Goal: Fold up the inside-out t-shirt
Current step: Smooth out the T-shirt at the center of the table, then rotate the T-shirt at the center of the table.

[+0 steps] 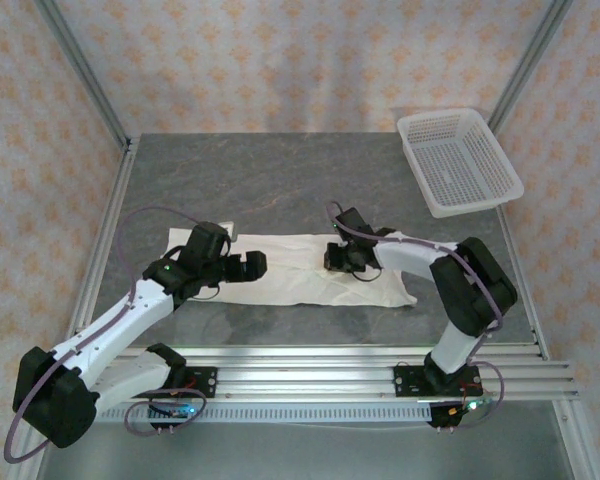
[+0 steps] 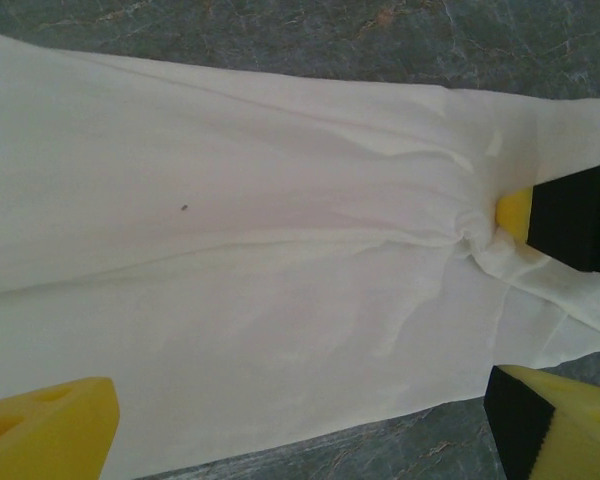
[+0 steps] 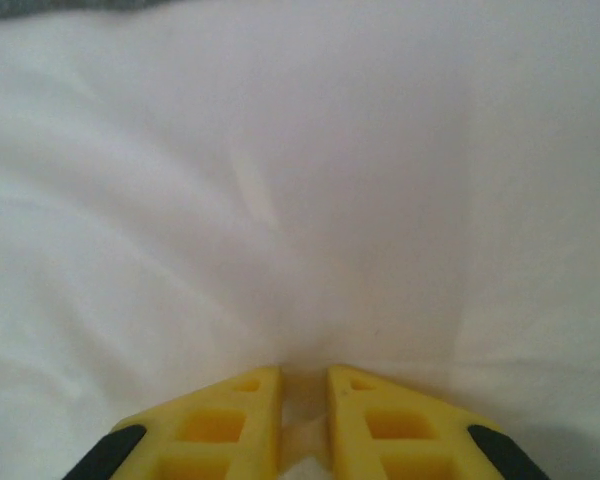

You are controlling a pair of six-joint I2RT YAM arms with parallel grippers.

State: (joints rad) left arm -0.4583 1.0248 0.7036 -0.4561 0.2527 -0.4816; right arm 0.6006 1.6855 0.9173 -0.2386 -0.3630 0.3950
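Note:
The white inside-out t-shirt point(image 1: 300, 278) lies on the grey table as a long flat strip running left to right. My left gripper point(image 1: 252, 265) hovers open over its left part; in the left wrist view its yellow fingers point(image 2: 50, 430) stand wide apart above the cloth point(image 2: 260, 250), near its front edge. My right gripper point(image 1: 338, 262) presses down on the strip's middle. In the right wrist view its jaws point(image 3: 303, 385) are nearly together with a small fold of the cloth point(image 3: 300, 180) pinched between them. The left wrist view shows wrinkles gathering at that pinch, beside the right gripper's yellow pad point(image 2: 515, 212).
A white plastic mesh basket point(image 1: 458, 160) stands at the back right corner of the table point(image 1: 280, 180). Metal rails run along the near edge in front of the arm bases. Patterned walls close in the back and sides.

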